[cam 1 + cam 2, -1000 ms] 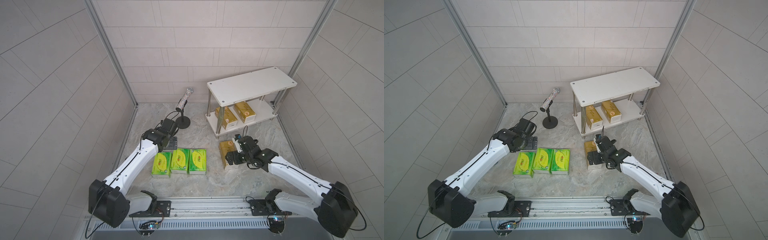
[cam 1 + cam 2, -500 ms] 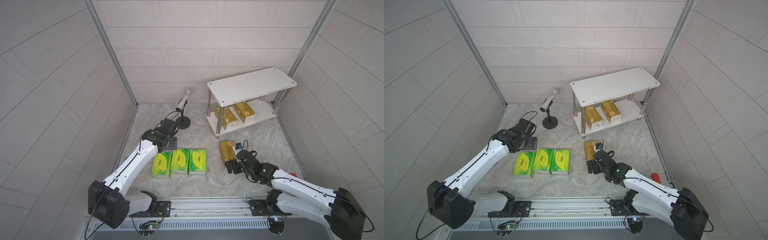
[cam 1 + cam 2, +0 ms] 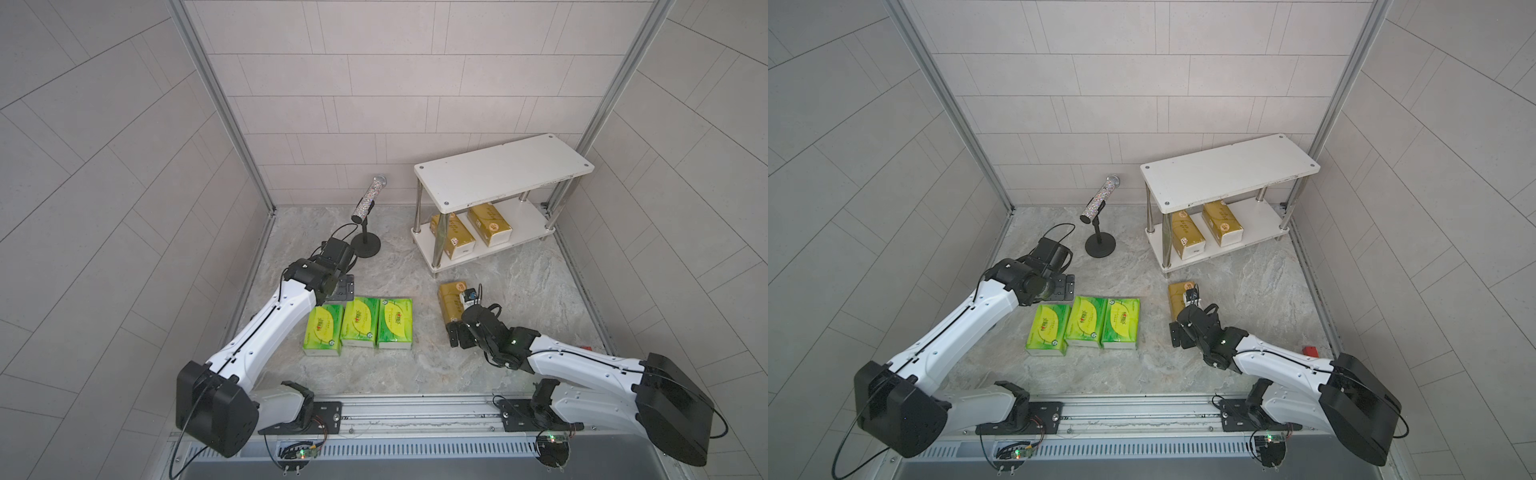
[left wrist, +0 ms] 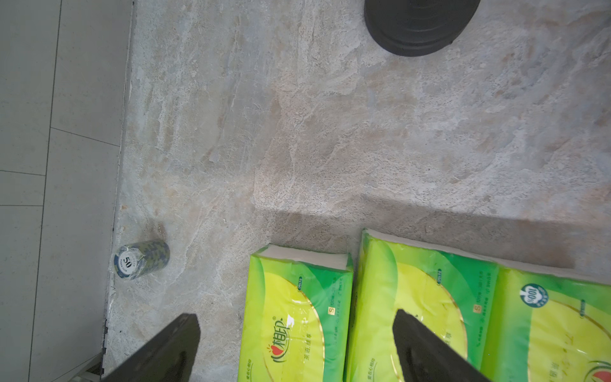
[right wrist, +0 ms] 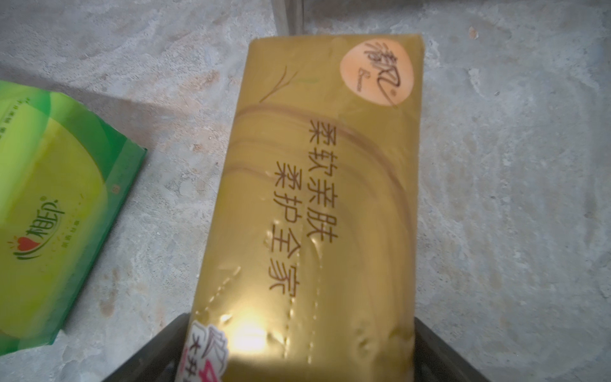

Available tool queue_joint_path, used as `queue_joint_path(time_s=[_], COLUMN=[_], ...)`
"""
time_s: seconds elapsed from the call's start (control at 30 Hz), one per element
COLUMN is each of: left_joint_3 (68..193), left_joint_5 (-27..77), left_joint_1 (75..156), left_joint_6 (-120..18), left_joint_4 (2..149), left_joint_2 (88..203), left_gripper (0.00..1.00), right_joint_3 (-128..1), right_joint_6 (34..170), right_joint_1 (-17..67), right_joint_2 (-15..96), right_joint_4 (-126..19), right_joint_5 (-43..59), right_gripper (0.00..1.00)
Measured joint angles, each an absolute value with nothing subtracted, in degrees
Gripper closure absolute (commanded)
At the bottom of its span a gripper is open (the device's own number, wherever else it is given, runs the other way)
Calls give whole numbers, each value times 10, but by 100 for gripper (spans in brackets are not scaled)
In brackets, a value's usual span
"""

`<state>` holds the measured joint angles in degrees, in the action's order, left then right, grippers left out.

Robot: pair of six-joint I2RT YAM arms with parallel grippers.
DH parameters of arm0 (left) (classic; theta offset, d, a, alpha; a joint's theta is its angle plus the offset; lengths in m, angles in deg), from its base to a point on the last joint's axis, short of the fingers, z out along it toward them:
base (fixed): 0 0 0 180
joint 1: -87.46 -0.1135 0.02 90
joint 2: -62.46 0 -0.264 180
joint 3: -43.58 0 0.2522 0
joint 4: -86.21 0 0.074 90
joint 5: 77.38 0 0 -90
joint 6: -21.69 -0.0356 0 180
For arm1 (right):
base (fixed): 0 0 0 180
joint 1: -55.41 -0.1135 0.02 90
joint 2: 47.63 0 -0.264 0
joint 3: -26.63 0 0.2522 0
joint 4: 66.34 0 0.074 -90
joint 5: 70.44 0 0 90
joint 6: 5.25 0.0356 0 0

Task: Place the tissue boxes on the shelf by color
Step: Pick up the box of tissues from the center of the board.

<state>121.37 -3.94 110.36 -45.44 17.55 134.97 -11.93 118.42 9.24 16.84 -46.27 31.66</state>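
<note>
Right gripper (image 5: 299, 319) now sits low at the near end of the loose gold pack (image 3: 451, 300), jaws spread wide.

Over the last second the right arm has drawn back and dropped. Earlier it reached in from the side with the wrist above the pack; now its forearm lies low over the table (image 3: 519, 286) and points left toward the pack's near end. Its fingers straddle the pack's near end, one along each long side. The pack lies flat on the table just in front of the shelf, where it was. Two more gold packs (image 3: 453, 237) sit side by side on the shelf's lower board. The left arm has not moved. It is stretched forward, with the left gripper (image 4: 297, 316) open above the far ends of the three green packs (image 3: 359, 322), which lie in a touching row.
</note>
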Motion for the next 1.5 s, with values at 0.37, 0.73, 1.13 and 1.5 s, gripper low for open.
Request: queue_joint_path(time_s=[0.37,0.73,1.13,1.5], left_joint_3=[1214,1214,1214,1221], left_joint_5=[-40,-39,-42,-39], left_joint_1=[1104,1104,1104,1104], left_joint_6=[-463,-468,-469,-469], left_joint_4=[176,177,178,179], left_joint_2=[1350,1350,1350,1356], left_gripper=[0,0,0,0], right_joint_3=[-90,-82,-97,-142], right_joint_6=[1177,1180,1202,1274], right_joint_1=[80,80,80,183], right_joint_2=[207,227,87,-102], right_joint_4=[-545,-577,-425,-193], right_joint_5=[353,365,373,430], right_gripper=[0,12,16,18])
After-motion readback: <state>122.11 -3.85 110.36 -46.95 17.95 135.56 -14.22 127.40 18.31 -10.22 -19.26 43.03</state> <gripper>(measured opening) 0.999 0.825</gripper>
